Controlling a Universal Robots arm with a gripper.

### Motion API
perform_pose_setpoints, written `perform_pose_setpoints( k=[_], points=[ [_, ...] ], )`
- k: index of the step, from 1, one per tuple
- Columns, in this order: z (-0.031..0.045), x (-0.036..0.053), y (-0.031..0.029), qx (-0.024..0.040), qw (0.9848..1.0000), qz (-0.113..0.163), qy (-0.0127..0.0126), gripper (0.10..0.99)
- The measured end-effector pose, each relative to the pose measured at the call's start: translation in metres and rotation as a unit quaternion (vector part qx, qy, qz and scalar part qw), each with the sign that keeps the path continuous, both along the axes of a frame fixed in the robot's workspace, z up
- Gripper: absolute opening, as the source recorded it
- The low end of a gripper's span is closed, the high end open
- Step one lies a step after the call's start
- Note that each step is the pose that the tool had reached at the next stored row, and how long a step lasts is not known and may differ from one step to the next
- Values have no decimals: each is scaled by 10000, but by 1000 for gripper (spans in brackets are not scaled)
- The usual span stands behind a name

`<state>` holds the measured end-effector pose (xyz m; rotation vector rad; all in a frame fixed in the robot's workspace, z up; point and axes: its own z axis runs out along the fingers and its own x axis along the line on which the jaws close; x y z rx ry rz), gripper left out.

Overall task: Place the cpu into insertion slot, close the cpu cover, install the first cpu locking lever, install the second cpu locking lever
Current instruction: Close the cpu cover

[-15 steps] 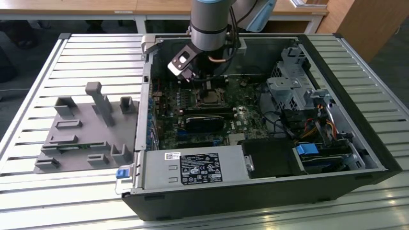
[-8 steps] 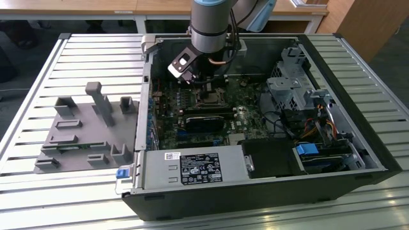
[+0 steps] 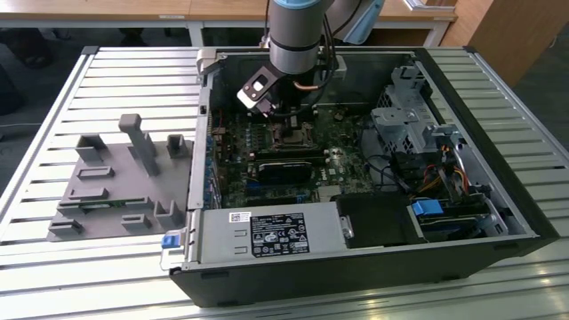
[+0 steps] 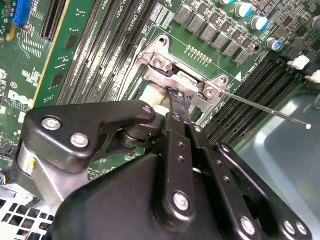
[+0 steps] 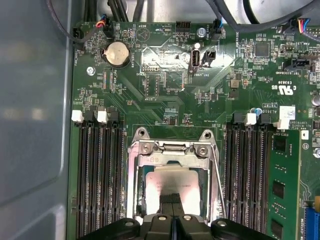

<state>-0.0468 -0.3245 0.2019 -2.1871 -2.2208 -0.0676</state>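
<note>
Slatted tabletop (image 3: 62, 273) carries an open computer case (image 3: 356, 277), lying on its side, w/ a grey moulded fixture (image 3: 116, 180) just beside it at the exterior view's left. Arm (image 3: 298, 33) reaches down into the case, over the green motherboard (image 5: 165, 100). Memory slots (image 5: 97, 170) flank the insertion slot (image 3: 291, 138) on both sides. Cpu cover (image 5: 170, 149), a grey metal frame, sits over the slot; whether it's fully flat, can't tell. Cpu (image 5: 172, 180) lies in the slot, its silvery top showing thru the cover's window. Thin lever rod (image 4: 265, 108) juts away from a cover corner. Gripper (image 5: 171, 199) is right over the cpu: fingers (image 5: 166, 202) pressed together, nothing between them, tips at the chip's top; actual contact unclear.
</note>
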Motion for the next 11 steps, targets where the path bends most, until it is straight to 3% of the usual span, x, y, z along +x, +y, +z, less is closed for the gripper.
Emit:
perform_pose_setpoints(
  k=[11],
  points=[
    [-16, 2, 39, 1, 10000, 0, -1, 106]
  ],
)
